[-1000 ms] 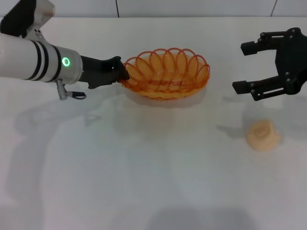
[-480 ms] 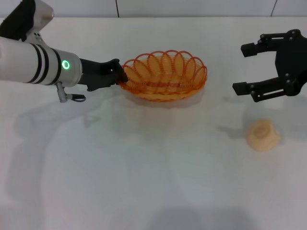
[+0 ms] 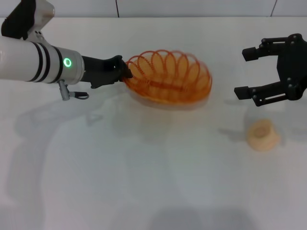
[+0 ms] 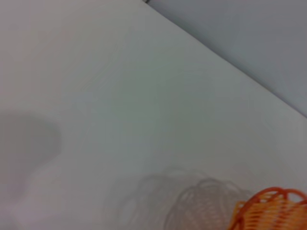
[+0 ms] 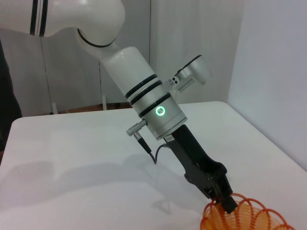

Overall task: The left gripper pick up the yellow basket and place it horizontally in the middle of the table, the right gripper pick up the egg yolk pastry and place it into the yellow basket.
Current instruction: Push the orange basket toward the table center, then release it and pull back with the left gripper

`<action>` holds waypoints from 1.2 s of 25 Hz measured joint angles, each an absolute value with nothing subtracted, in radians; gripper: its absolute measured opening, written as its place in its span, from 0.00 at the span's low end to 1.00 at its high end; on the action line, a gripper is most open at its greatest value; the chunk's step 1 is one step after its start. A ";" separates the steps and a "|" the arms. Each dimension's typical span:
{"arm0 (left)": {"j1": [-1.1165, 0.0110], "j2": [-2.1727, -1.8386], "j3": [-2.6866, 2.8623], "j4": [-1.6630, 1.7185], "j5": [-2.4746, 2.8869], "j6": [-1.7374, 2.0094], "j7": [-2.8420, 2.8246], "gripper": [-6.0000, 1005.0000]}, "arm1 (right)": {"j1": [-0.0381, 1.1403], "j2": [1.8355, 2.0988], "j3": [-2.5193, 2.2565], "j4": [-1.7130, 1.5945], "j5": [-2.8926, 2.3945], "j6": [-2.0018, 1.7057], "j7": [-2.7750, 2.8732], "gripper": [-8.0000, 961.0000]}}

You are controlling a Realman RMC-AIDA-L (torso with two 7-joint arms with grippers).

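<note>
The yellow basket (image 3: 170,77), an oval orange wire basket with a looped rim, is tilted and lifted off the white table (image 3: 144,167) in the head view. My left gripper (image 3: 125,73) is shut on the basket's left rim. The right wrist view shows the same grip: left gripper (image 5: 228,204) pinching the basket (image 5: 244,216). A piece of the basket's rim (image 4: 271,211) shows in the left wrist view. The egg yolk pastry (image 3: 263,135), small and pale cream, lies at the right. My right gripper (image 3: 248,71) hangs open above and behind it, apart from it.
The table's far edge meets a grey wall at the top of the head view. The basket's shadow (image 4: 192,201) falls on the tabletop beneath it.
The basket has tipped and shifted slightly right, its far rim swinging over while the left gripper holds its left rim. The right gripper and pastry have hardly moved.
</note>
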State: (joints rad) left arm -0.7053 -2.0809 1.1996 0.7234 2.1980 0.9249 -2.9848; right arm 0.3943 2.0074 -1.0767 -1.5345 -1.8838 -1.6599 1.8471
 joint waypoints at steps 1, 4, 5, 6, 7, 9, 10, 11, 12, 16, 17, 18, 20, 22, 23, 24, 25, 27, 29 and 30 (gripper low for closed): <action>-0.704 -2.080 1.200 0.722 2.192 0.925 -2.981 0.13 | 0.394 2.008 -1.077 -1.535 -1.883 -1.660 1.847 0.89; -0.702 -2.080 1.199 0.721 2.186 0.925 -2.976 0.14 | 0.394 2.008 -1.077 -1.535 -1.883 -1.660 1.847 0.89; -0.701 -2.080 1.199 0.720 2.183 0.925 -2.975 0.15 | 0.394 2.008 -1.077 -1.536 -1.883 -1.660 1.847 0.89; -0.700 -2.080 1.199 0.720 2.178 0.925 -2.974 0.16 | 0.394 2.008 -1.077 -1.536 -1.883 -1.660 1.848 0.89; -0.699 -2.080 1.199 0.720 2.170 0.925 -2.970 0.16 | 0.394 2.008 -1.077 -1.536 -1.883 -1.660 1.848 0.89; -0.696 -2.081 1.199 0.720 2.147 0.925 -2.952 0.17 | 0.394 2.008 -1.077 -1.536 -1.882 -1.661 1.848 0.89; -0.695 -2.081 1.199 0.719 2.138 0.925 -2.944 0.18 | 0.393 2.008 -1.077 -1.536 -1.882 -1.663 1.848 0.89; -0.693 -2.081 1.199 0.719 2.131 0.926 -2.936 0.18 | 0.393 2.008 -1.077 -1.536 -1.882 -1.664 1.849 0.89; -0.691 -2.081 1.199 0.718 2.126 0.927 -2.931 0.19 | 0.393 2.008 -1.077 -1.536 -1.882 -1.665 1.849 0.89; -0.685 -2.082 1.200 0.718 2.110 0.935 -2.918 0.29 | 0.393 2.008 -1.077 -1.537 -1.882 -1.667 1.850 0.89; -0.684 -2.083 1.200 0.718 2.103 0.937 -2.909 0.31 | 0.393 2.008 -1.077 -1.537 -1.882 -1.667 1.850 0.89; -0.682 -2.083 1.201 0.718 2.098 0.940 -2.900 0.34 | 0.393 2.008 -1.077 -1.538 -1.882 -1.668 1.851 0.89; -0.675 -2.083 1.201 0.724 2.081 0.948 -2.875 0.38 | 0.392 2.008 -1.077 -1.538 -1.882 -1.668 1.851 0.89; -0.670 -2.083 1.201 0.728 2.067 0.955 -2.858 0.43 | 0.392 2.009 -1.077 -1.539 -1.882 -1.667 1.853 0.89; -0.667 -2.083 1.201 0.731 2.062 0.957 -2.851 0.45 | 0.392 2.009 -1.077 -1.539 -1.882 -1.667 1.854 0.89; -0.666 -2.082 1.201 0.733 2.061 0.959 -2.846 0.48 | 0.392 2.009 -1.077 -1.539 -1.882 -1.667 1.855 0.89; -0.662 -2.082 1.200 0.737 2.060 0.961 -2.842 0.53 | 0.392 2.009 -1.077 -1.539 -1.882 -1.667 1.855 0.89; -0.648 -2.080 1.195 0.754 2.062 0.966 -2.835 0.64 | 0.392 2.009 -1.077 -1.539 -1.882 -1.667 1.857 0.89; -0.624 -2.078 1.183 0.778 2.063 0.966 -2.826 0.68 | 0.392 2.010 -1.077 -1.539 -1.882 -1.663 1.858 0.89; -0.611 -2.077 1.169 0.791 2.063 0.966 -2.817 0.69 | 0.392 2.009 -1.076 -1.539 -1.882 -1.662 1.858 0.89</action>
State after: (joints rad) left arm -0.6108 -2.0769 1.1694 0.7909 2.0630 0.9662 -2.8171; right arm 0.3917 2.0095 -1.0765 -1.5386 -1.8821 -1.6617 1.8585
